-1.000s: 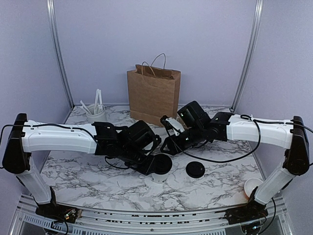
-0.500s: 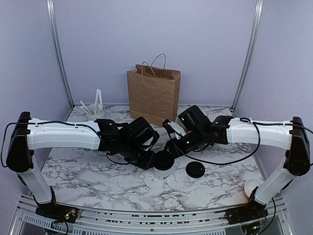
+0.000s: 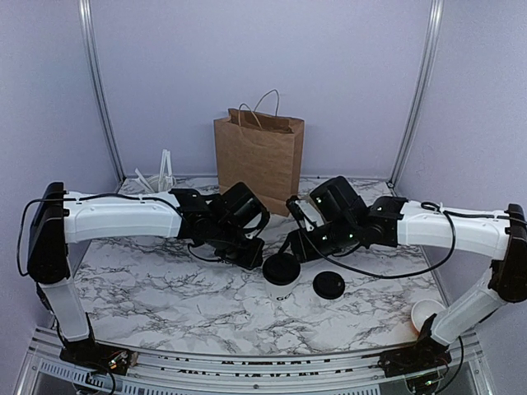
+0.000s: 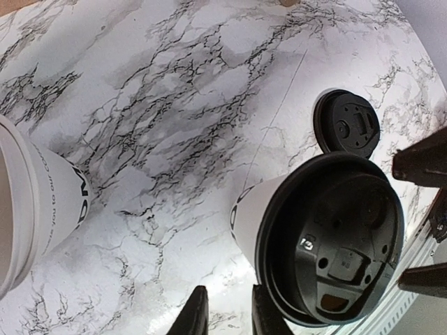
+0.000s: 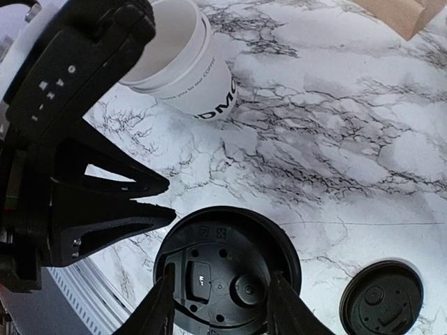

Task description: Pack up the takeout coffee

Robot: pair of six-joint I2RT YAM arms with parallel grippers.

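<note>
Marble-patterned, the table (image 3: 148, 288) carried the takeout coffee (image 3: 282, 278), which stood upright with its black lid on, between and just below the tips of the two claws. The right claw (image 5: 222, 273) hung over it with its fingers partly spread and nothing gripped. Its own camera showed the lid in the gap past the fingertips, and whether they touched the rim could not be told. The left claw (image 4: 230, 307) had its fingers narrowly apart over bare table, holding nothing, with the coffee just beside one finger. A stack of lidless cups (image 5: 183, 61) stood on that claw's other side. A loose black lid (image 3: 328, 285) lay flat near the coffee, just outside one finger of the right claw. A brown paper bag (image 3: 258, 160) stood well beyond both claws.
</note>
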